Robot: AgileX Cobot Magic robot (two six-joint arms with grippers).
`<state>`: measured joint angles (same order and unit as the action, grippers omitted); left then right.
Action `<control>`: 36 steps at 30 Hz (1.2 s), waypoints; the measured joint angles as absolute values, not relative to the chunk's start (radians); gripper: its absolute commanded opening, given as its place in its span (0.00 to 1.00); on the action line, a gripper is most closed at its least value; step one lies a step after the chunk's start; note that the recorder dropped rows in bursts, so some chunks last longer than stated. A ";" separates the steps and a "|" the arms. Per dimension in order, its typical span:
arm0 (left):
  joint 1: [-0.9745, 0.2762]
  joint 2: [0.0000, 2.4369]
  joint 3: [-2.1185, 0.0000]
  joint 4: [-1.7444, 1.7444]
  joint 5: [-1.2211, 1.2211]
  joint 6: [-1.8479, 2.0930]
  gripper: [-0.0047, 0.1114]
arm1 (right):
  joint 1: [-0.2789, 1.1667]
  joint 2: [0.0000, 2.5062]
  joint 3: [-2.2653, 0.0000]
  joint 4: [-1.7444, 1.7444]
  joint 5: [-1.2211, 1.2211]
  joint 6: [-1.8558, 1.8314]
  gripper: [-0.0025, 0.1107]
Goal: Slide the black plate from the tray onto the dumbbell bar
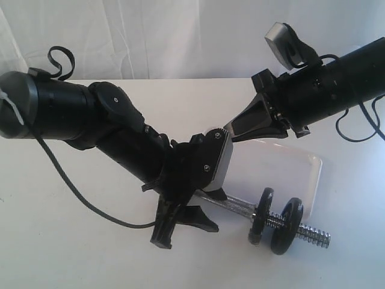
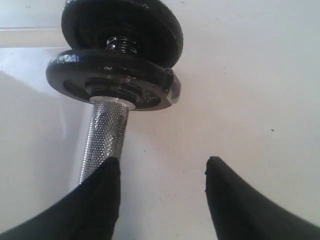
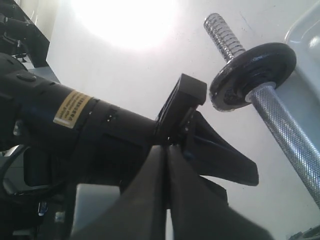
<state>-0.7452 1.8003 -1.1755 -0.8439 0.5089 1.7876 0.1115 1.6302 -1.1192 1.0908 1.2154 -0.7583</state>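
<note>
The dumbbell bar [image 1: 237, 206] lies on the table in front of the tray [image 1: 301, 165]. Two black plates [image 1: 261, 215] [image 1: 287, 225] sit side by side on the bar near its threaded end [image 1: 316, 235]; I cannot tell which one came from the tray. What shows of the tray is bare. My left gripper [image 1: 180, 232] stands open over the bar's knurled middle [image 2: 104, 137], close to the nearer plate [image 2: 112, 80], with nothing between its fingers [image 2: 235, 200]. My right gripper [image 1: 230, 129] is shut on nothing, raised above the tray's near-left end. The right wrist view shows one plate [image 3: 252, 75] on the bar [image 3: 287, 132].
The left arm's forearm and wrist [image 1: 120, 141] cross the table's left half and hide the bar's other end. A black cable [image 1: 78, 201] hangs in a loop from the left arm. A white cloth [image 1: 180, 36] hangs as the backdrop.
</note>
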 measured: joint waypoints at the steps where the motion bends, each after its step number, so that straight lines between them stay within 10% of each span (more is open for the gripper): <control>1: -0.745 1.800 -1.175 -0.844 0.501 1.788 0.48 | 0.111 1.630 -1.119 1.091 1.215 -0.758 0.02; 9: -0.745 1.798 -1.175 -0.842 0.469 1.775 0.04 | 0.111 1.630 -1.119 1.091 1.215 -0.758 0.02; 36: -0.525 1.150 -1.131 -0.012 0.797 0.301 0.04 | 0.111 1.626 -1.119 1.042 1.187 -0.769 0.02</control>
<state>-0.5248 1.1503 -1.1314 -0.0125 0.7970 0.3013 0.1115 1.6260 -1.1192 1.0419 1.1869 -0.7693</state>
